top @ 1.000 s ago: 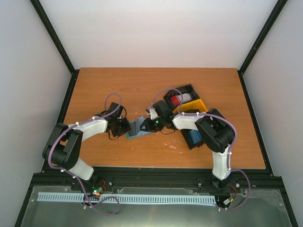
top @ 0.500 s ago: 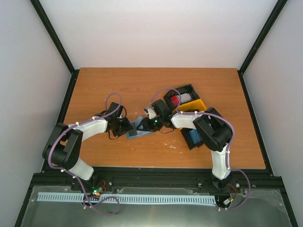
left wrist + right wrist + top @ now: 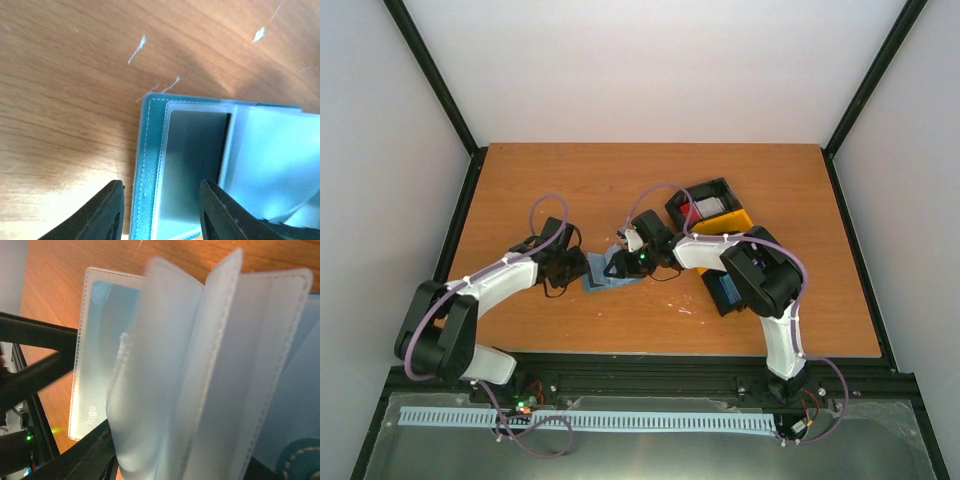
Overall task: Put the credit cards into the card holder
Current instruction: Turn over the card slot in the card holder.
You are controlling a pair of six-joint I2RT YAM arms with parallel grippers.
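Observation:
The blue-grey card holder (image 3: 603, 273) lies open on the table between my two grippers. In the left wrist view its teal stitched cover (image 3: 146, 165) and a clear pocket (image 3: 195, 165) show. My left gripper (image 3: 162, 215) is open and straddles the holder's left edge. My right gripper (image 3: 628, 262) is at the holder's right side. In the right wrist view the fanned clear pocket leaves (image 3: 200, 375) fill the wide gap between its fingers. One leaf holds a pale card marked "logo" (image 3: 97, 355). A red credit card (image 3: 690, 210) sits in the tray.
The black-and-yellow three-compartment tray (image 3: 738, 220) stands to the right of the holder, under the right arm. It holds red and grey cards at the back and blue cards (image 3: 728, 291) in the near compartment. The wooden table has white scratches (image 3: 136, 50).
Both grippers and the card holder have shifted a little to the left. The left arm's elbow has swung down and left. The right gripper has opened wider at the holder.

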